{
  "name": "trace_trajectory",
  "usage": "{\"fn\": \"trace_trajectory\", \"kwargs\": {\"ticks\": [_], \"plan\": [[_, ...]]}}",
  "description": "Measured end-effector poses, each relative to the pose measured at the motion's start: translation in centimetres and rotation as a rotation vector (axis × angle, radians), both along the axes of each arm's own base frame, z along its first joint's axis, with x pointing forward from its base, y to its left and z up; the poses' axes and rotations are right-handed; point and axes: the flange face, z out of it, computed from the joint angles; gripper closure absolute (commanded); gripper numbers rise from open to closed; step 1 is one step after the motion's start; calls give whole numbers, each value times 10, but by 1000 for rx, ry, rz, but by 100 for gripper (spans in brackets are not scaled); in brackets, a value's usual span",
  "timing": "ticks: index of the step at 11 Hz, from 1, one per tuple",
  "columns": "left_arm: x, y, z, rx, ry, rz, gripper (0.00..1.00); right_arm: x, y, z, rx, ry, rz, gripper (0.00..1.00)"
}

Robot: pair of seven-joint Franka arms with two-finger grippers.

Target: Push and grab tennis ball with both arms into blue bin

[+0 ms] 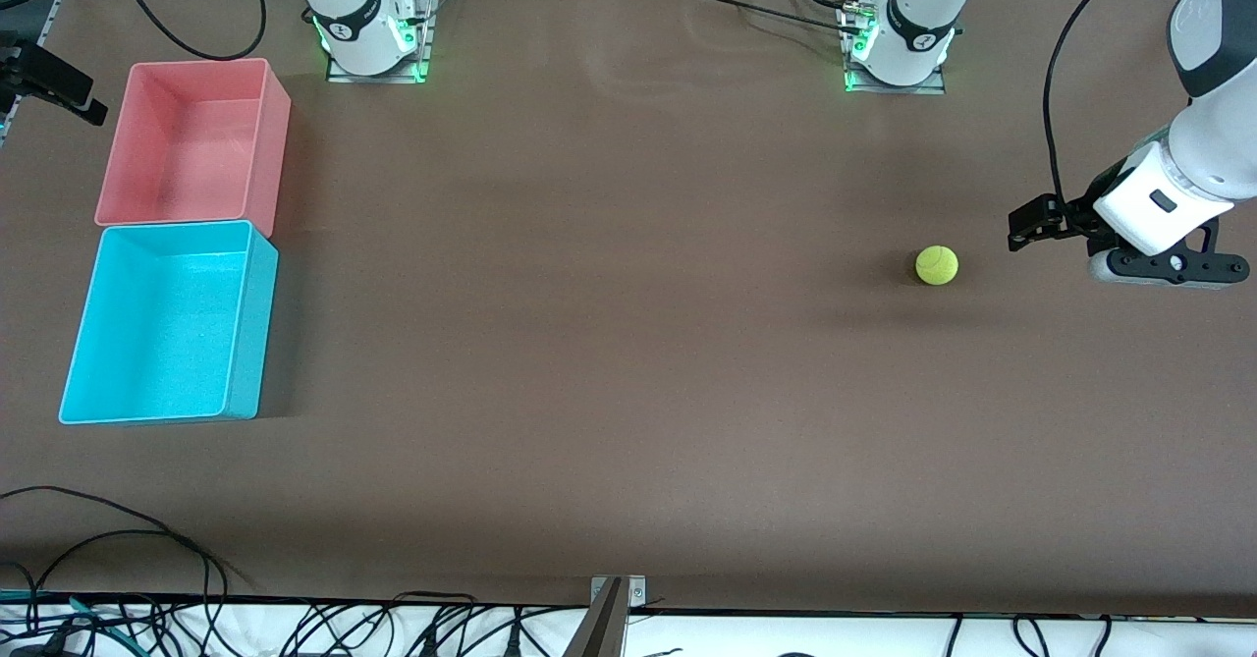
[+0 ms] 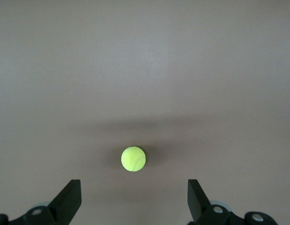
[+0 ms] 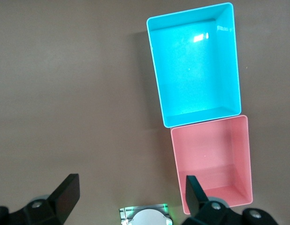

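Ball loose on the worktop, both claws wide and empty.

The tennis ball (image 1: 937, 265) lay near the left arm's end, well apart from the blue bin (image 1: 245, 323). The left claw (image 1: 1026, 228) hung beside it, the right claw (image 3: 128, 197) waited high by its base. An off-centre shove would likely roll it astray or past the bin.
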Motion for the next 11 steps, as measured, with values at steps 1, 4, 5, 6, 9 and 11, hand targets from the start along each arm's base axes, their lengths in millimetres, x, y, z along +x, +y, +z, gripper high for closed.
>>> {"fn": "trace_trajectory", "kwargs": {"ticks": [1,4,5,6,9,11], "plan": [[0,0,0,0,0,0,0,0,-1,0,-8,1,-2,0],[0,0,0,0,2,0,0,0,-2,0,-11,1,-3,0],[0,0,0,0,2,0,0,0,-2,0,-11,1,-3,0],[0,0,0,0,2,0,0,0,-2,0,-11,1,-3,0],[0,0,0,0,3,0,7,0,-2,0,-11,1,-3,0],[-1,0,-1,0,12,0,44,0,-2,-1,-11,2,-3,0]]}}
